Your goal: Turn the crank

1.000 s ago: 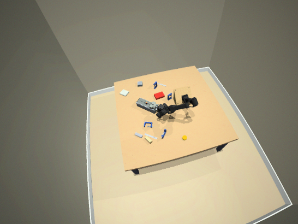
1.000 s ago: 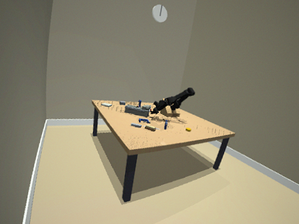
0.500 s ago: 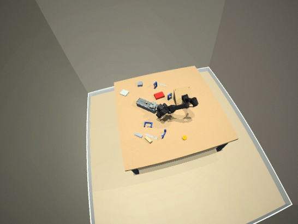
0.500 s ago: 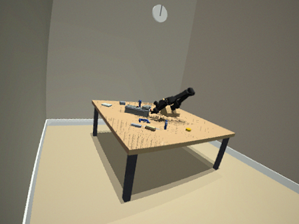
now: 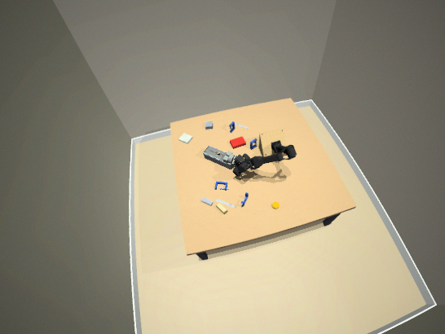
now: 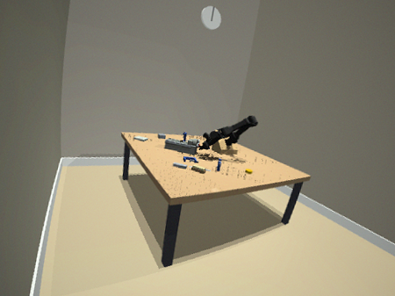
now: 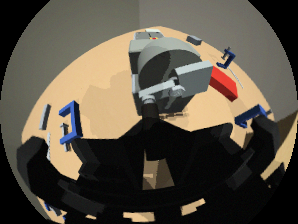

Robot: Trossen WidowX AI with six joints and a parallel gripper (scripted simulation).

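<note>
Grey machine (image 5: pixel 218 158) (image 6: pixel 181 146) (image 7: pixel 170 75) on wooden table (image 5: pixel 310 191) (image 6: pixel 224 184) (image 7: pixel 107 85), at end of black arm (image 5: pixel 261 161) (image 6: pixel 229 132); gripper (image 5: pixel 237 168) (image 6: pixel 202 146) (image 7: pixel 149 121) nearly closed, fingers clamped on dark crank handle (image 7: pixel 150 120); handle at near end of crank, in front of machine's round housing; red pointer (image 5: pixel 218 153) (image 7: pixel 154 38) on machine's top, too small to judge against zero marks; red block (image 5: pixel 238 142) (image 7: pixel 225 83) near machine; blue clamp (image 5: pixel 221 182) (image 6: pixel 190 159) (image 7: pixel 74 121) on machine's other side; yellow disc (image 5: pixel 275 205) (image 6: pixel 249 171) well apart.
</note>
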